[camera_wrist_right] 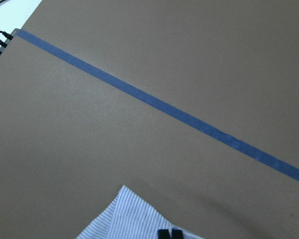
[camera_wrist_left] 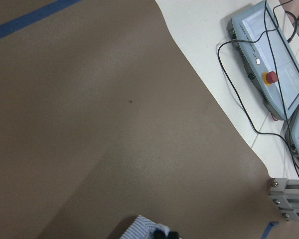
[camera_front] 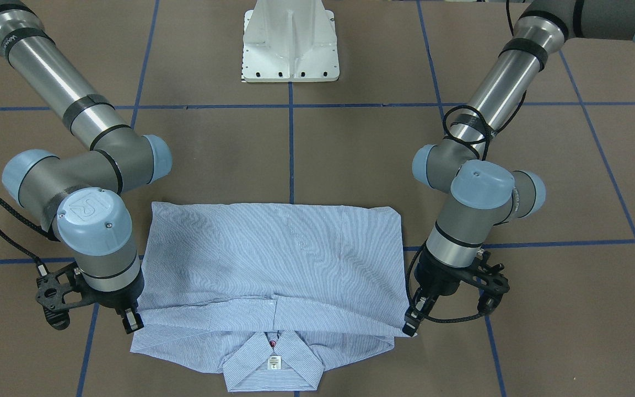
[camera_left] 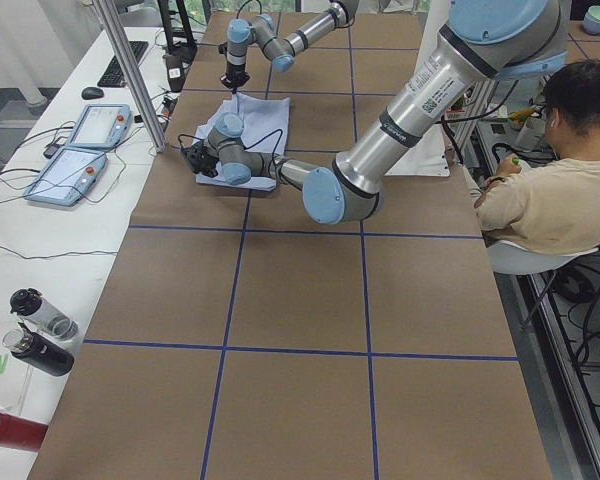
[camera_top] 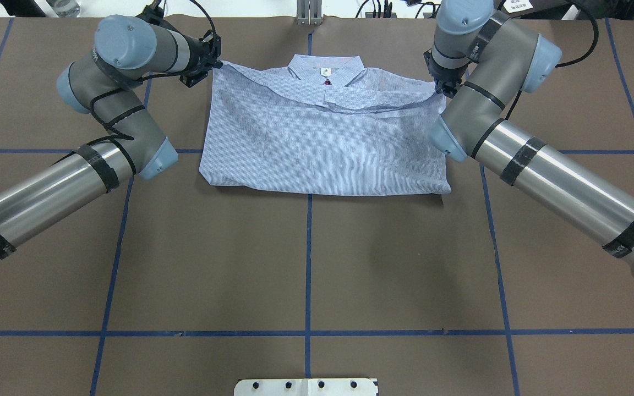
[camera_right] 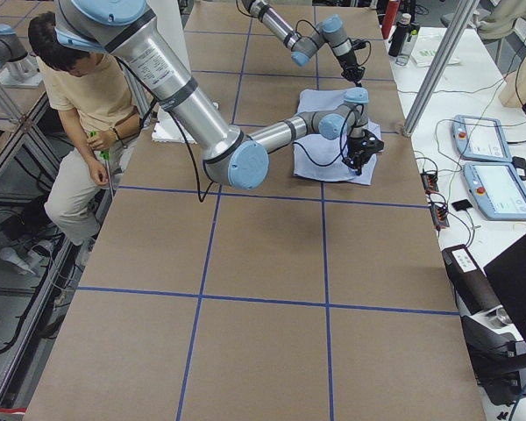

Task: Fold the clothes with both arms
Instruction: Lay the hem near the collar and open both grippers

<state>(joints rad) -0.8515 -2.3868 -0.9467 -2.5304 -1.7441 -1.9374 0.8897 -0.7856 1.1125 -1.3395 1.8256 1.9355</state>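
The light blue striped shirt (camera_front: 273, 253) lies on the brown table, folded into a rectangle, with its collar and white label (camera_front: 274, 362) at the far edge from the robot. It also shows in the overhead view (camera_top: 322, 143). The hem edge is doubled over and lies just short of the collar. My left gripper (camera_front: 410, 326) is shut on one corner of that folded edge, seen in the overhead view (camera_top: 215, 65) and the left wrist view (camera_wrist_left: 167, 234). My right gripper (camera_front: 131, 322) is shut on the other corner, seen overhead (camera_top: 442, 88) and in the right wrist view (camera_wrist_right: 169, 233). Both hold the cloth low over the table.
The white pedestal base (camera_front: 291, 44) stands at the robot's side of the table. Blue tape lines (camera_top: 309, 264) cross the brown surface. Control pendants (camera_wrist_left: 274, 64) lie beyond the table's far edge. An operator (camera_left: 560, 190) sits beside the table. Bottles (camera_left: 40, 330) stand on a side bench.
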